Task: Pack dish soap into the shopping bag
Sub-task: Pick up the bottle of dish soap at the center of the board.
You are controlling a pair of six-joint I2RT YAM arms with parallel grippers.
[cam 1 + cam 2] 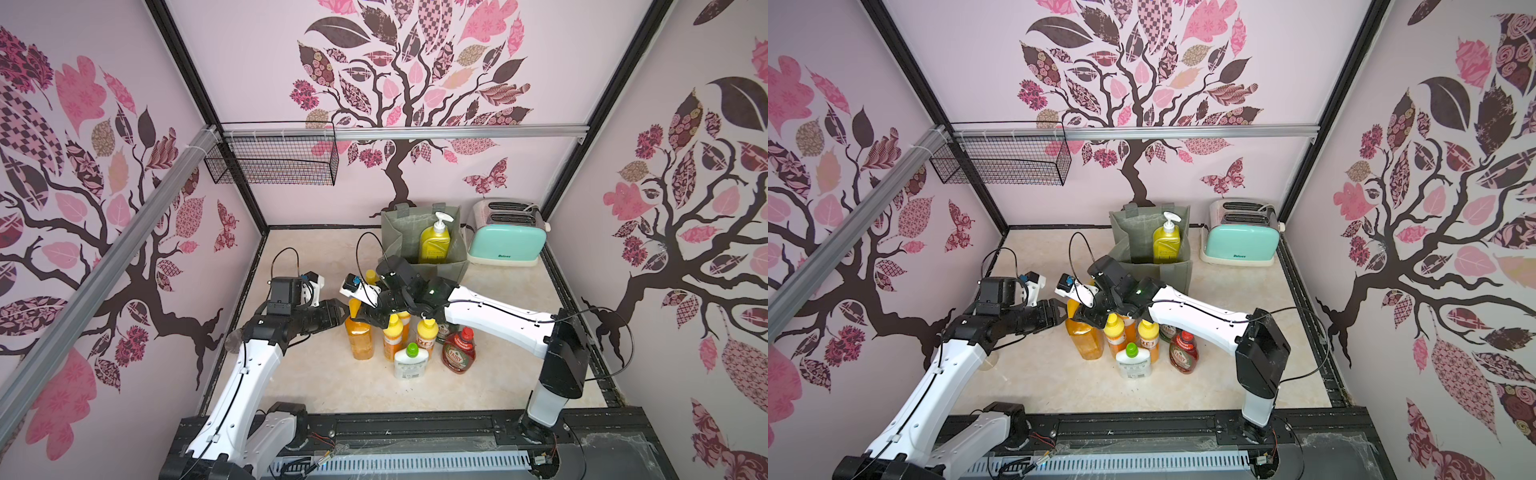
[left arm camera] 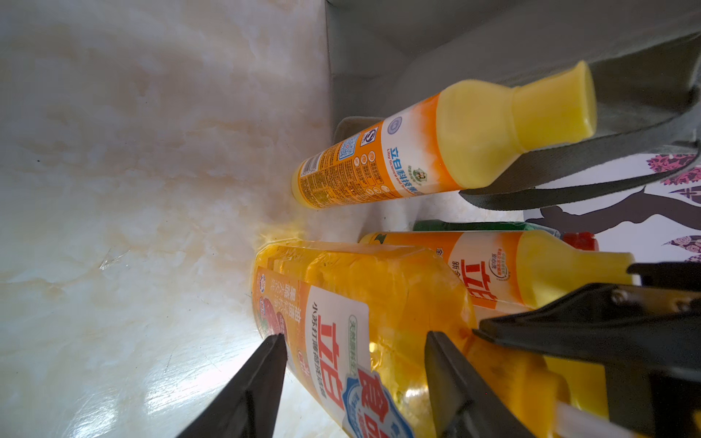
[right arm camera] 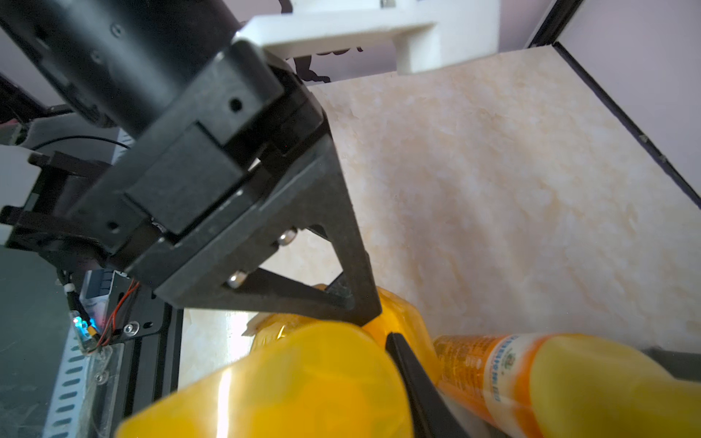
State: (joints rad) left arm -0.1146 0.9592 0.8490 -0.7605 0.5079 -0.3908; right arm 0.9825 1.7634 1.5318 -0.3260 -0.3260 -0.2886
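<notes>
The grey-green shopping bag (image 1: pixel 395 237) stands at the back and holds the big yellow pump bottle (image 1: pixel 434 241). The other dish soap stands clustered in front of it: the orange pump bottle (image 1: pixel 359 338), small orange yellow-capped bottles, a white green-capped bottle (image 1: pixel 410 361), and the red Fairy (image 1: pixel 459 353). My left gripper (image 2: pixel 354 341) is open, and its fingertips reach the orange pump bottle (image 2: pixel 379 288). My right gripper (image 3: pixel 333 352) comes down on the same orange pump bottle (image 1: pixel 392 338). One finger (image 3: pixel 413 379) presses against the bottle's yellow pump top, and the other finger is hidden.
A mint toaster (image 1: pixel 505 237) stands to the right of the bag. A black wire basket (image 1: pixel 274 160) hangs on the back-left wall. Another small orange bottle (image 2: pixel 417 151) stands alone close to the bag's front. The two grippers are nearly touching over the bottle cluster.
</notes>
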